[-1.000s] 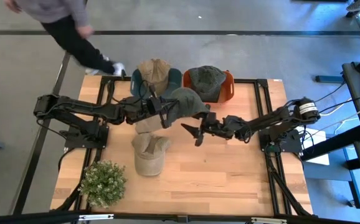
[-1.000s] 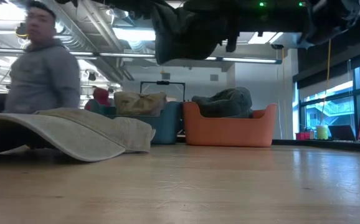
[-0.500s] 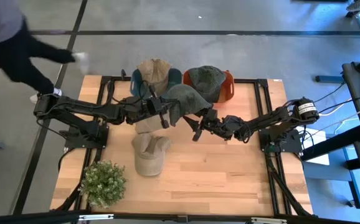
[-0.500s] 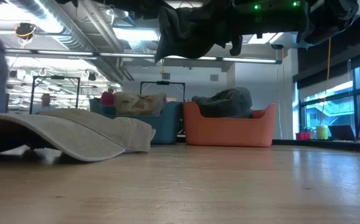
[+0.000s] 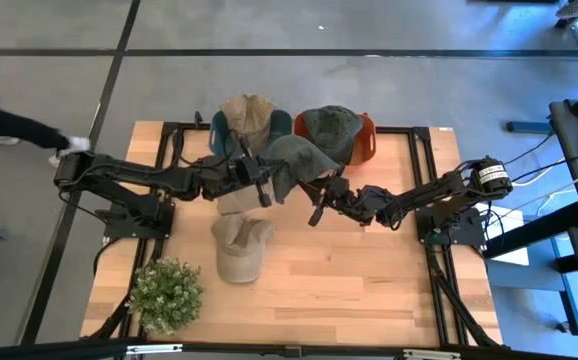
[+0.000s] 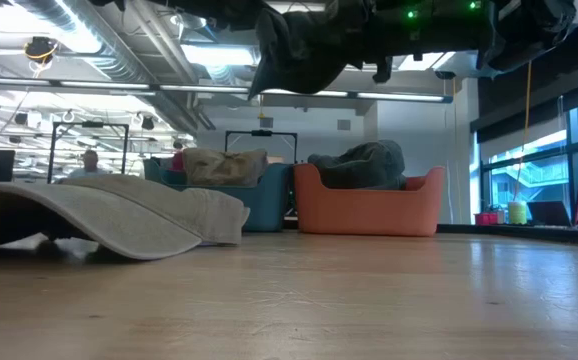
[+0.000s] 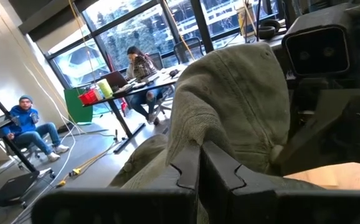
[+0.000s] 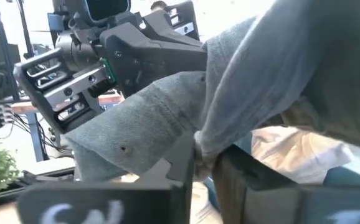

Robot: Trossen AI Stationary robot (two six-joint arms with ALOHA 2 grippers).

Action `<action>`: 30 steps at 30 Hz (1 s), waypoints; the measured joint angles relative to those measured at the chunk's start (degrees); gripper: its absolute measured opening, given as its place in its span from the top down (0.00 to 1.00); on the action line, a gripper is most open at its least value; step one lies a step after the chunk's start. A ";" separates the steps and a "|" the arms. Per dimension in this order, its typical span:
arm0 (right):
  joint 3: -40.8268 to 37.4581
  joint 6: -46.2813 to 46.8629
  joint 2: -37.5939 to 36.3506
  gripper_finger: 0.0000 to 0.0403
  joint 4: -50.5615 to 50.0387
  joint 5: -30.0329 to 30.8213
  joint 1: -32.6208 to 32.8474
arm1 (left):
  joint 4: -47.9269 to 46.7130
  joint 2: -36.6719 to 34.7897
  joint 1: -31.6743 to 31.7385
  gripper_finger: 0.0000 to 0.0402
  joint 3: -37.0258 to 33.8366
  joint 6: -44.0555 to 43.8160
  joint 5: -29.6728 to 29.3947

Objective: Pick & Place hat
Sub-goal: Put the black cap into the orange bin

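Note:
A grey-green hat [image 5: 294, 158] hangs in the air above the table's far middle, also seen at the top of the low view as the hat [image 6: 299, 50]. My left gripper [image 5: 266, 185] is shut on its left side. My right gripper [image 5: 319, 198] is shut on its right side. A tan hat [image 5: 239, 248] lies on the table nearer the front, its brim down on the wood [image 6: 109, 215]. My left gripper pinches a bunched fold of the hat's cloth [image 7: 189, 134] between its two fingers, coming level from the table's left. The hat is lifted clear of the table. My right gripper pinches a gathered edge of the hat's cloth [image 8: 214, 140] between its two fingers [image 8: 180, 158], coming level from the table's right. The cloth spreads away from the fingers toward the other arm.
A teal bin [image 5: 219, 128] with a tan hat in it and an orange bin [image 5: 369, 135] with a dark green hat stand at the table's far edge. A potted plant [image 5: 166, 295] stands at the near left corner. Bare wood lies at the near right.
My right gripper has stayed close by the hanging hat and has shut on its right side. The hat stays lifted in my left gripper. A person beyond the table's far left has walked off to the left.

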 joint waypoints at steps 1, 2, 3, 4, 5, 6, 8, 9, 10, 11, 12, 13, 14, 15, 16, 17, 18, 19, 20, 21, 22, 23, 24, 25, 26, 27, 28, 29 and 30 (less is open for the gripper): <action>0.00 -0.57 0.00 0.91 0.06 -0.02 0.00 | 0.00 0.00 -0.06 0.99 0.00 0.00 0.01; 0.00 -1.37 0.00 0.92 0.04 -0.02 0.02 | 0.00 0.00 -0.06 0.99 0.00 0.00 0.07; 0.00 -1.74 0.00 0.93 0.04 -0.02 0.02 | 0.00 0.00 -0.06 0.99 0.00 0.00 0.09; 0.00 -1.98 0.00 0.93 0.06 -0.02 0.02 | 0.00 0.00 -0.03 0.99 0.00 0.00 0.09; 0.00 -2.24 0.00 0.93 0.06 -0.02 0.02 | 0.00 0.00 -0.02 0.99 0.00 0.00 0.09; 0.00 -2.39 0.00 0.93 0.06 -0.02 0.02 | 0.00 0.00 -0.03 0.99 0.00 0.00 0.09; -0.02 -2.94 0.00 0.93 0.06 -0.02 0.11 | 0.01 0.00 -0.03 0.98 0.00 0.00 0.10; -0.02 -3.20 0.00 0.93 0.06 0.03 0.24 | 0.02 0.00 -0.03 0.98 0.00 0.02 0.11; -0.02 -3.58 0.00 0.93 0.06 0.36 0.42 | 0.02 0.00 -0.03 0.97 0.00 0.04 0.11; -0.02 -4.36 -0.02 0.93 0.07 1.06 0.65 | 0.02 0.00 -0.03 0.96 0.00 0.11 0.11; -0.02 -4.95 -0.04 0.93 0.09 1.98 0.97 | 0.02 0.00 -0.03 0.96 0.00 0.17 0.09; -0.02 -5.83 -0.05 0.93 0.09 3.12 1.32 | 0.02 0.00 -0.03 0.94 0.00 0.10 -0.03; -0.02 -6.18 -0.09 0.93 0.10 4.13 1.66 | 0.02 0.00 -0.03 0.93 0.00 0.07 -0.28; -0.02 -6.88 -0.26 0.93 0.04 4.88 1.97 | 0.03 0.00 -0.04 0.91 0.00 0.06 -0.77; -0.04 -7.53 -0.52 0.93 0.03 5.43 2.31 | 0.04 0.00 -0.13 0.89 0.00 0.04 -1.49; -0.04 -8.28 -0.87 0.93 0.02 5.74 2.63 | 0.07 0.00 -0.25 0.87 0.00 0.04 -2.51; -0.04 -8.95 -1.44 0.93 -0.14 6.22 3.04 | 0.04 0.00 -0.42 0.84 0.00 0.02 -3.72; -0.04 -9.15 -2.14 0.93 -0.52 6.76 3.38 | 0.06 0.00 -0.64 0.82 0.00 -0.08 -5.09; -0.04 -9.34 -3.04 0.93 -1.24 7.23 3.73 | 0.04 -0.02 -0.97 0.79 0.00 -0.33 -6.49; -0.04 -9.80 -4.10 0.93 -2.36 7.42 4.06 | 0.01 -0.02 -1.35 0.77 0.00 -0.45 -7.85; -0.04 -10.06 -5.13 0.93 -3.93 7.50 4.37 | -0.07 -0.03 -1.82 0.74 0.00 -0.46 -9.15; -0.04 -10.10 -6.16 0.93 -5.63 7.57 4.68 | -0.19 -0.04 -2.29 0.73 0.00 -0.45 -10.54; -0.04 -9.95 -7.38 0.93 -7.72 7.60 5.00 | -0.46 -0.04 -2.87 0.71 0.00 -0.46 -11.92; -0.04 -9.10 -8.59 0.93 -9.96 7.57 5.26 | -0.89 -0.04 -3.46 0.70 0.00 -0.45 -13.22; -0.04 -8.61 -9.85 0.93 -12.18 7.53 5.45 | -1.52 -0.04 -4.02 0.69 0.00 -0.43 -14.47; -0.04 -7.47 -11.24 0.93 -14.96 7.40 5.70 | -2.36 -0.04 -4.49 0.68 0.00 -0.39 -15.85; -0.04 -5.95 -12.82 0.93 -18.24 7.23 5.85 | -3.30 -0.04 -5.02 0.68 0.00 -0.25 -17.32; -0.04 -3.94 -14.37 0.93 -21.54 6.81 5.90 | -4.52 -0.06 -5.47 0.68 0.00 -0.24 -18.90; -0.04 -1.58 -16.18 0.93 -25.03 6.04 5.90 | -5.83 -0.07 -5.81 0.68 0.00 -0.45 -20.61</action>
